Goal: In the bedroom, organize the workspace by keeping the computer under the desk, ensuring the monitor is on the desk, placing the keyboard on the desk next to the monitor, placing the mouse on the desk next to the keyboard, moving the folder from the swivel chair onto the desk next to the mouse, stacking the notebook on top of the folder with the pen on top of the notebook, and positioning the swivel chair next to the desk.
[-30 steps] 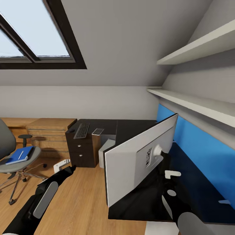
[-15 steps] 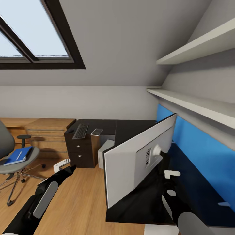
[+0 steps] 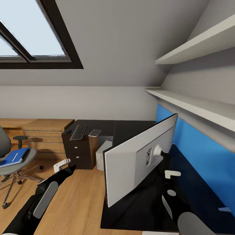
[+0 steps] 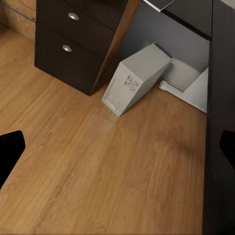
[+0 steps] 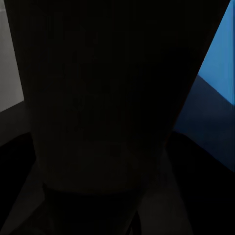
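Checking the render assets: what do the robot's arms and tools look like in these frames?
In the head view, the left arm is glossy black with a long grey oval panel on the forearm, ending in a white tool. The right arm is likewise black, with a grey rounded shell near the frame's edge and a small grey oval panel. Its tool shows a white bracket-like piece. No cables or markings visible.

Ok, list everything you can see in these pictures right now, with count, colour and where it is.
monitor: one, white back, held by the right claw over the near desk wing
desk: one, glossy black
keyboard: one, black, on the far desk wing
notebook: one, grey, beside the keyboard
computer: one, pale grey, on the floor under the desk
chair: one, grey, at the left
folder: one, blue, on the chair seat
cabinet: one, light wood, left of the desk
left claw: white, over the floor
right claw: white, behind the monitor
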Motion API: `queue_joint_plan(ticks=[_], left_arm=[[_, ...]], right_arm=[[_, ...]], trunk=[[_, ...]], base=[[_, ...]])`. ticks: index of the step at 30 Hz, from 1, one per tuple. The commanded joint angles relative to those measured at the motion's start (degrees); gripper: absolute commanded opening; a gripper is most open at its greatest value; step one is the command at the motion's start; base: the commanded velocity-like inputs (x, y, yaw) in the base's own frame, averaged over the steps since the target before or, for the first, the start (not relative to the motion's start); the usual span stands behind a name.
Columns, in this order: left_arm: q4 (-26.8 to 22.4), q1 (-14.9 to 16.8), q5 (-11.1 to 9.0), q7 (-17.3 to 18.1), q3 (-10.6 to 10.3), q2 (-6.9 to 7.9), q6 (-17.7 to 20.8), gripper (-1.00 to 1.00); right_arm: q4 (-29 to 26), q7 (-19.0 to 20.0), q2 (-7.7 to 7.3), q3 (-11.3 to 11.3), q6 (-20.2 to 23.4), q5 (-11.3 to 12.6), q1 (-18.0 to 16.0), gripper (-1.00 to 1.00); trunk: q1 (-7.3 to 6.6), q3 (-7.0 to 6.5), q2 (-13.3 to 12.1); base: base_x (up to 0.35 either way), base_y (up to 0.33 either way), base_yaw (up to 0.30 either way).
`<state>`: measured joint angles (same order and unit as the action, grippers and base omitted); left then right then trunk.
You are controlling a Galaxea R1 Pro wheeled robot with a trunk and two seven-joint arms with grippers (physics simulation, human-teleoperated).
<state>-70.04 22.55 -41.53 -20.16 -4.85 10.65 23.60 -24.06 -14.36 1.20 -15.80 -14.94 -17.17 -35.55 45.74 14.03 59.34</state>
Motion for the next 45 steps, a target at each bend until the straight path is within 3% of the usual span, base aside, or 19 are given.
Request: queue_joint_plan(ticks=[1,25,45], left_arm=[[-0.1,0.04,-0.62,-0.58,-0.16,0.07,0.05,1.0],[-0.1,0.04,-0.74,-0.58,-0.16,0.07,0.05,1.0],[-0.1,0.04,-0.72,-0.58,-0.16,0.07,0.05,1.0]], right_arm=[[0.07,-0.23,0.03,-0.28,-0.35,-0.06,-0.05,-1.0],[0.15,-0.23,0.03,-0.28,-0.35,-0.06,-0.05,-1.0],[0.16,-0.23,0.03,-0.23,-0.35,-0.06,-0.05,-1.0]], trunk=[[0.01,0.08,0.05],[0.01,0.08,0.05],[0.01,0.08,0.05]], base=[[0.029,-0.025,0.0],[0.036,-0.03,0.0],[0.205,-0.077,0.0]])
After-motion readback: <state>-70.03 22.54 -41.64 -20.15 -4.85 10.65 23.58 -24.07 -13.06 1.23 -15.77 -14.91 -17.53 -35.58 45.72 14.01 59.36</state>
